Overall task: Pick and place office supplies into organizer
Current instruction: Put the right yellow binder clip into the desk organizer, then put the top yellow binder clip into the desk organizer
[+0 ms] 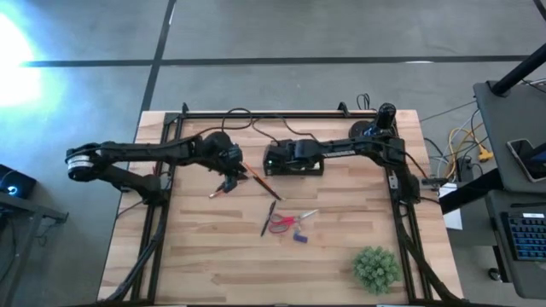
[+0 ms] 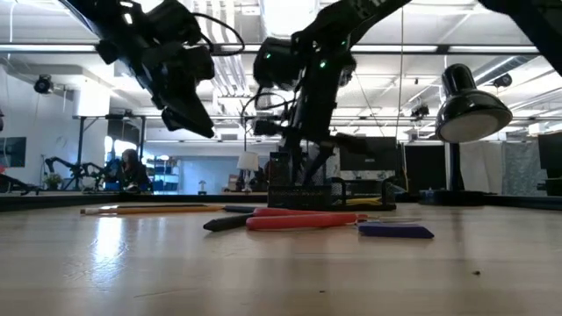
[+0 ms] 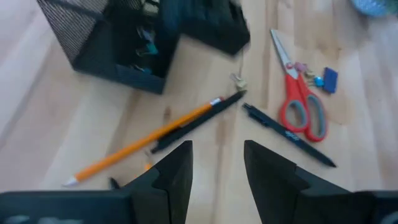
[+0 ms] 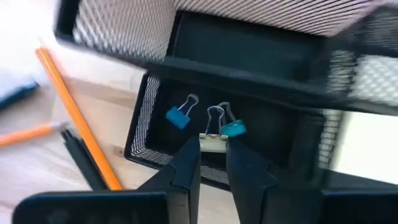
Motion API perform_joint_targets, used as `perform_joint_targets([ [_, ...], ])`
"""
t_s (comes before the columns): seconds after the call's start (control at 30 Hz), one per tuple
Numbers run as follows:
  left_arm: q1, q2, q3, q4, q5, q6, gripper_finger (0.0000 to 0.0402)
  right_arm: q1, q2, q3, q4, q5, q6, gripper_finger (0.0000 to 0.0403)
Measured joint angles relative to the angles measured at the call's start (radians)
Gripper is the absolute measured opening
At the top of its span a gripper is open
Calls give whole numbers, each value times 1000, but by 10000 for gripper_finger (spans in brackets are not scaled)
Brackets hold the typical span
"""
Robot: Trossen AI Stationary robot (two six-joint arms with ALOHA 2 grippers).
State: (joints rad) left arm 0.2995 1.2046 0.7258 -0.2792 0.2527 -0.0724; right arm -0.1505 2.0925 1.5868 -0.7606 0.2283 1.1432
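Near desk edge: plant [image 1: 376, 268], untouched. Mid-desk: blue piece [image 1: 299, 237], scissors [image 1: 290, 221], black pen [image 1: 268, 217], all loose, well apart from organizer [image 1: 293, 159]. Beyond: orange pencil [image 1: 258, 182] and dark pen [image 3: 198, 121] loose, beside left end effector [image 3: 217, 165], fingers spread, empty, hovering. Far: right end effector [image 4: 213, 163] over organizer, pinching pale binder clip [image 4: 213, 142]; two blue clips [image 4: 179, 117] already inside. Judged: early stage, most items left.

Organizer [image 3: 118, 43] top cut off; small items beside scissors [image 3: 298, 93] blurred
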Motion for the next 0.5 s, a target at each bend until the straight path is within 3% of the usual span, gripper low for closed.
perform_joint_targets([
  [0.13, 12, -5, 0, -1, -25, 36, 129, 0, 34, 40, -27, -15, 3, 103],
  [0.33, 20, 8, 0, -1, -25, 36, 129, 14, 20, 73, -134, 73, -4, 170],
  [0.4, 20, 11, 0, -1, -20, 36, 129, 27, -9, 83, -157, 55, -83, 186],
  [0.5, 21, 11, 0, -3, 8, 37, 129, 73, -48, 89, -160, -22, -378, 199],
])
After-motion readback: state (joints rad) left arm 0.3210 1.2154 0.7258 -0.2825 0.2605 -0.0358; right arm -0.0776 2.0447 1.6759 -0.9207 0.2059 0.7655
